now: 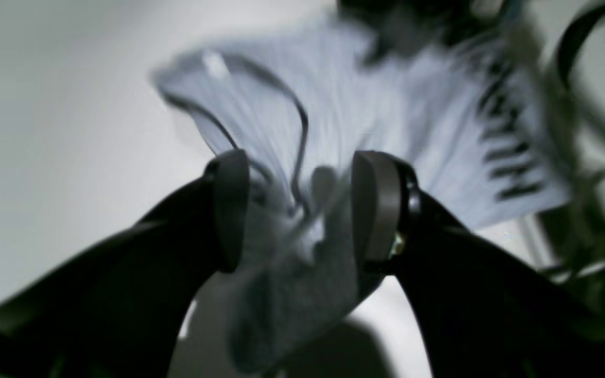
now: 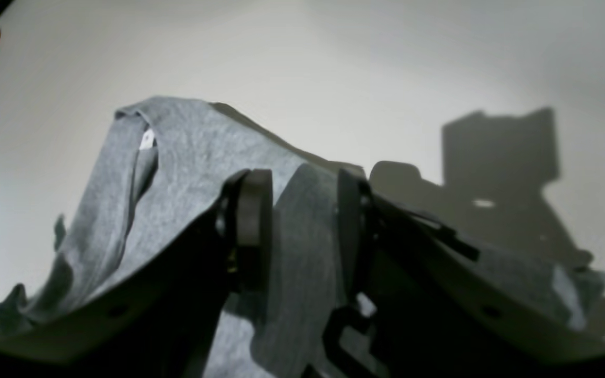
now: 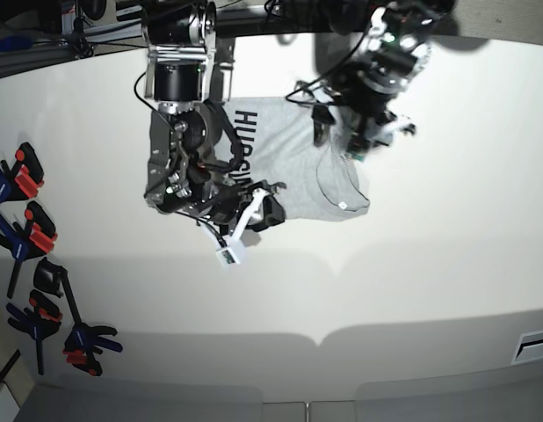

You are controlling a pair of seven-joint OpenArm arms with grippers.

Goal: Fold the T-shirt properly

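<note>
Both grippers are part open above the soft heather-grey T-shirt (image 2: 187,152) (black lettering).

The T-shirt (image 2: 187,152) is soft heathered knit cloth — matt, faintly fuzzy, with flat black printed lettering (image 3: 243,141). Both grippers' fingers (image 1: 231,210) look like smooth dark plastic, dull-sheened. The table (image 3: 430,281) is smooth, matt white — the clamps (image 3: 25,237) at left look plastic-handled.

The left gripper (image 1: 300,210) jaws are apart and empty above the light heather-grey cotton T-shirt (image 1: 365,121), black lettering blurred beyond.
</note>
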